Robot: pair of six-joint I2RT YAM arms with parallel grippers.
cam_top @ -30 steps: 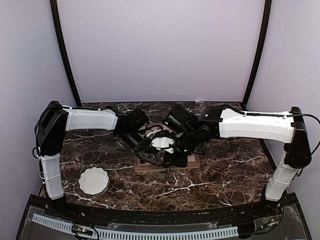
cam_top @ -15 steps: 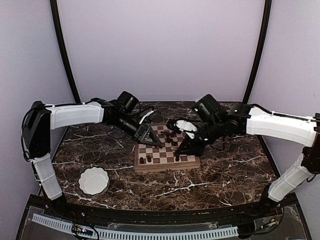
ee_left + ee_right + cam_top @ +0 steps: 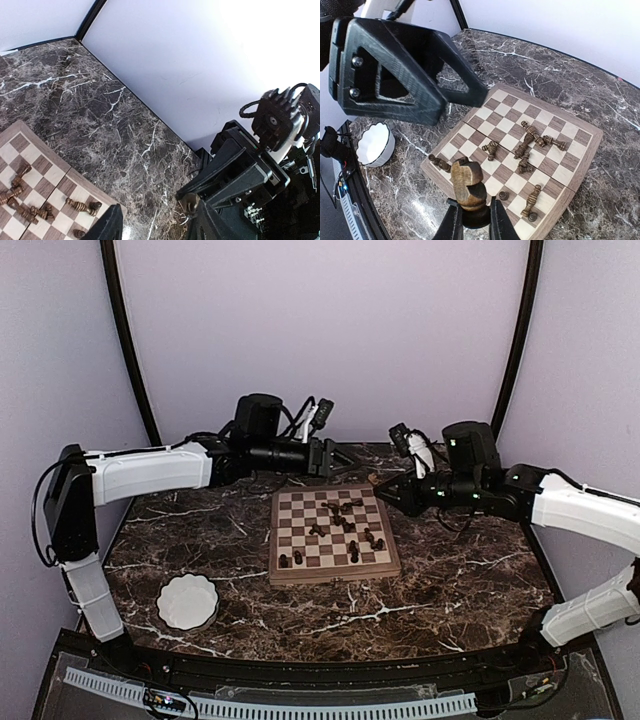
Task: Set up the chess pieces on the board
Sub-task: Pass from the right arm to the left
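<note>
— Brown wooden chessman (image 3: pixel 467 187), knight-shaped by the look, sits clenched in the right tool (image 3: pixel 472 219), up over the dark marble tabletop (image 3: pixel 450 585) toward its far edge. Where to?
— Onto the square tan-and-brown checked wooden board (image 3: pixel 300 512) at mid-tabletop. Lower it upright onto a free edge-row square, well away from the toppled dark chess pieces (image 3: pixel 526 142) lying across the middle.
— And the left tool (image 3: pixel 340 454)?
— Released, nothing between its fingers (image 3: pixel 109 226), also by the far edge. I'd bring it in to take the chessman from the right tool.
</note>
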